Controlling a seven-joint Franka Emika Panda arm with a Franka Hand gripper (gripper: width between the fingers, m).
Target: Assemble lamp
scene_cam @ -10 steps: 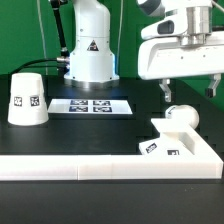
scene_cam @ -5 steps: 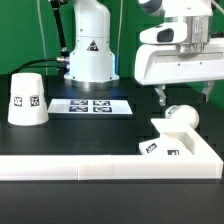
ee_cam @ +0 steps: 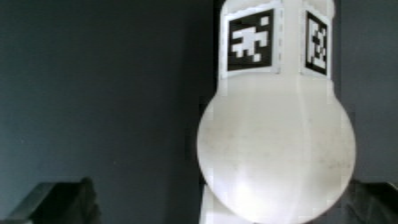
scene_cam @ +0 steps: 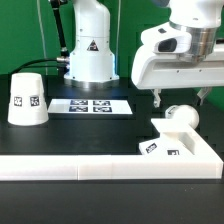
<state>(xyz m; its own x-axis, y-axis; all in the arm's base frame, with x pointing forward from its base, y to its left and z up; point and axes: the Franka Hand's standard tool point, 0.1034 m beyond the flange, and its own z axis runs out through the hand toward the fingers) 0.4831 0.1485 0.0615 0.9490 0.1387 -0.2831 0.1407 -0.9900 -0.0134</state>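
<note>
My gripper point(scene_cam: 181, 99) hangs over the bulb point(scene_cam: 181, 116), lower right of the exterior frame, resting on the table. Jaws wide, holding nothing. Best to descend centred, straddle evenly, close gently.

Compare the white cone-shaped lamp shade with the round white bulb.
Shape: the white truncated-cone lamp shade is a wide-bottomed cone; the round white bulb is a ball with a tagged neck. Size: the shade looks bigger than the bulb. Place: the shade stands alone at the exterior view's left; the bulb sits by the flat white base under the gripper, jaws open. Both are white and carry black-and-white tags.
</note>
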